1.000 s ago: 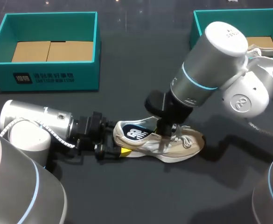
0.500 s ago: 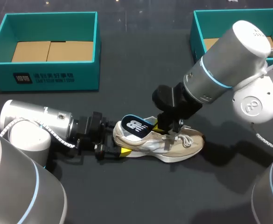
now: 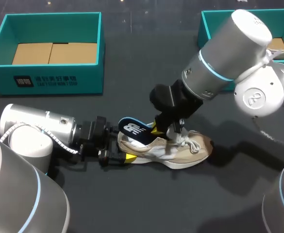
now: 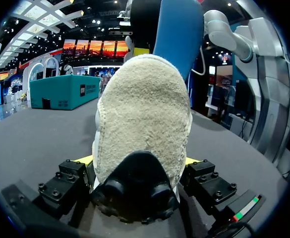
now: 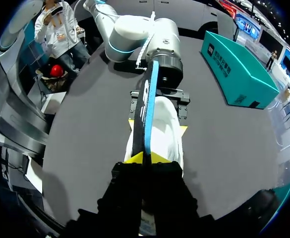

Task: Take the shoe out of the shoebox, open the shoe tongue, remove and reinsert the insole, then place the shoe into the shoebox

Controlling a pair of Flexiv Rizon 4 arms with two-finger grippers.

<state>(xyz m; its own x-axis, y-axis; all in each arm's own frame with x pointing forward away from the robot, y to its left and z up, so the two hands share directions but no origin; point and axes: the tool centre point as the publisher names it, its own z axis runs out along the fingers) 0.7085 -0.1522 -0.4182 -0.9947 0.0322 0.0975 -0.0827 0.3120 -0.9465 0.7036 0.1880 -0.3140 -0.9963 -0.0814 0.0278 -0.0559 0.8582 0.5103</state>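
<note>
Left box [image 3: 49, 80]: teal card walls, tan cardboard floor, sitting at the far left of the table [image 3: 132, 204].

Left arm is lying low and level along the tabletop. Left gripper [image 4: 137, 161] is clamping the shoe [image 3: 180, 150] at the heel, one yellow tip on each side.

Shoe is standing upright mid-table, outside both boxes, toe pointing right. It has a beige suede upper, white mesh and white laces. The heel looks fuzzy from the left wrist, with a black tab at the base.

Insole [image 3: 132, 129]: thin, flat, dark blue with a white logo. Its heel end is sticking up above the collar and leaning toward the left arm. Can't tell whether the front is still inside.

Right arm is coming in from the right, wrist angling down over the shoe mouth. Right gripper [image 5: 145, 157] is pinching narrow on the insole, which shows edge-on from that wrist.

Versus 1 s ago: the right gripper was down in the shoe and is now lifting up and left. The insole is going from flat inside to raised. Left arm and shoe are holding position.

Right box [image 3: 207, 29]: teal, sitting at the far right corner.
</note>
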